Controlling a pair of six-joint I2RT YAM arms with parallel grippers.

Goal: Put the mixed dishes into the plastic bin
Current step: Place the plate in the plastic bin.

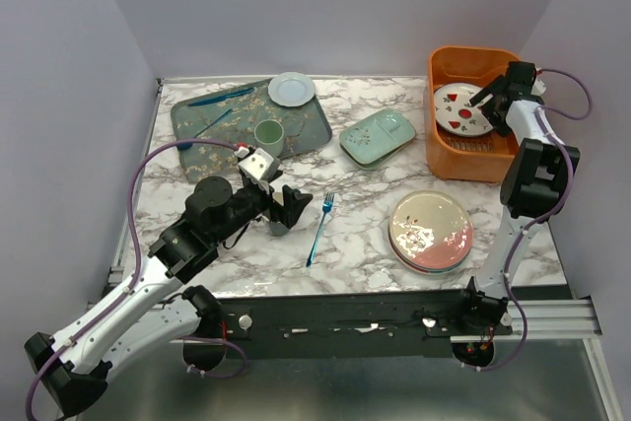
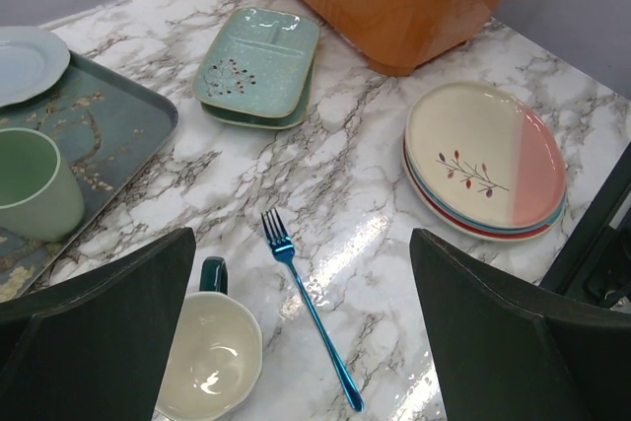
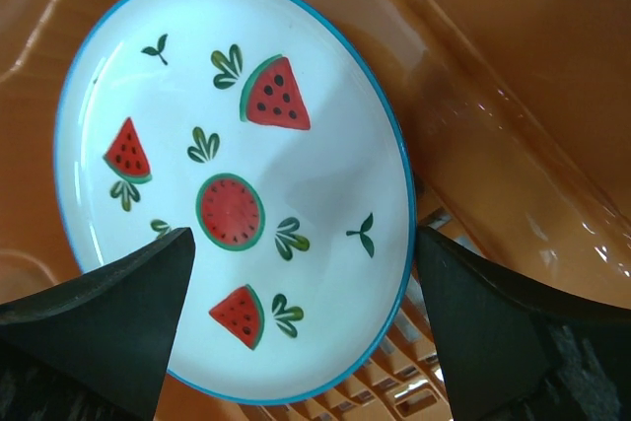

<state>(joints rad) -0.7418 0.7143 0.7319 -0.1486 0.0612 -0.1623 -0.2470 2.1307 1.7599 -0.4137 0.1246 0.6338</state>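
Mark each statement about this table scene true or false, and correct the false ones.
1. The watermelon plate lies inside the orange bin. True.
2. The blue fork lies inside the bin too. False: it lies on the marble table, beside the mug.
3. The stack of plates sits on the table, outside the bin. True.
4. The left gripper is shut on the mug. False: its jaws stand open and grip nothing.
5. The pale-green divided dish rests on the table, outside the bin. True.
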